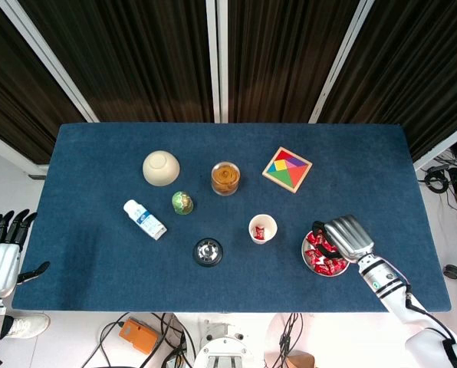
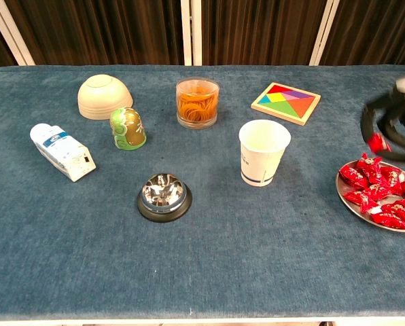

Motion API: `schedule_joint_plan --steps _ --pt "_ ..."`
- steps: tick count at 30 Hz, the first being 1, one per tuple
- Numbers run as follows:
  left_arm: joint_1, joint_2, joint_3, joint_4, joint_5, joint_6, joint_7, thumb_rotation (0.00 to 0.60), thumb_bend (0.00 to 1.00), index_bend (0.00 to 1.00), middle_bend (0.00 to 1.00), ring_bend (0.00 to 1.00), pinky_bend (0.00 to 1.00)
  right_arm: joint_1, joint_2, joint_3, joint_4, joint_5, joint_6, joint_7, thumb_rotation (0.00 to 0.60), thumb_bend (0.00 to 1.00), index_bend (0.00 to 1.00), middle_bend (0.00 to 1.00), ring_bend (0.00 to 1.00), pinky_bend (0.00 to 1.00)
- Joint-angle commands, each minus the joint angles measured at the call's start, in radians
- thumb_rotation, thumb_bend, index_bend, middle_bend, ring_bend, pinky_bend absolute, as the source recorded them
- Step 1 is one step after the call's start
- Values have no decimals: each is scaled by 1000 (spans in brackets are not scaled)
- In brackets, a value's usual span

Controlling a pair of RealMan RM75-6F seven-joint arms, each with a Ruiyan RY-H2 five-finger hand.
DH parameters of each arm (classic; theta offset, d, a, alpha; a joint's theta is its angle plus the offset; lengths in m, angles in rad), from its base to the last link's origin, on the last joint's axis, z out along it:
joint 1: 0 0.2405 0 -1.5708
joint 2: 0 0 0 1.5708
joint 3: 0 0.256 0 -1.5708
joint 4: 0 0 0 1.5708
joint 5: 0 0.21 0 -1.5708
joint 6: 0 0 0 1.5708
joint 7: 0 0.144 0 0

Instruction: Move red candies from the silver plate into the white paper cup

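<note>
right robot hand is up above the silver plate, blurred in the chest view, fingers curled down and pinching one red candy at the tips. in the head view the same robot hand sits over the plate's right half, plate rim showing at left. rest of the red candies lie piled on the plate, near the right front edge of the desk. white paper cup stands upright left of the plate, apart from it; head view shows a red candy already inside the cup.

left robot hand is off the left edge of the desk, holding nothing, fingers straight and spread, thumb out toward the desk.

further out: silver call bell front of centre, clear jar of rubber bands behind the cup, tangram puzzle back right, green egg-shaped toy, upturned beige bowl, small white bottle lying on its side at left.
</note>
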Motion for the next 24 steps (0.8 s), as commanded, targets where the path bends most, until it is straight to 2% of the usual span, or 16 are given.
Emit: schedule_joint_plan --steps 1,4,9,16,20,24 --pt "-2 0 1 -2 2 -2 2 600 0 95 62 0 0 51 -1 69 -33 11 1 22 600 561 608 801 966 1000" --pt "-3 1 1 -3 2 -5 5 600 0 95 62 0 0 98 -40 108 -31 54 -39 -1 600 561 593 801 966 1000" --pt "-2 5 -2 -5 -1 -3 5 600 0 95 62 0 0 164 -119 130 -3 112 -112 -48 600 558 581 801 966 1000" --pt "0 5 -2 -1 -6 -3 3 600 0 95 62 0 0 207 -191 112 28 144 -157 -105 600 556 556 801 966 1000" --pt "0 0 -2 5 -7 -5 -2 600 0 95 62 0 0 216 -219 103 49 156 -159 -133 600 551 485 801 966 1000" --pt "2 -3 0 12 -6 -4 -7 600 0 95 62 0 0 220 -243 101 67 154 -144 -141 600 472 422 801 966 1000"
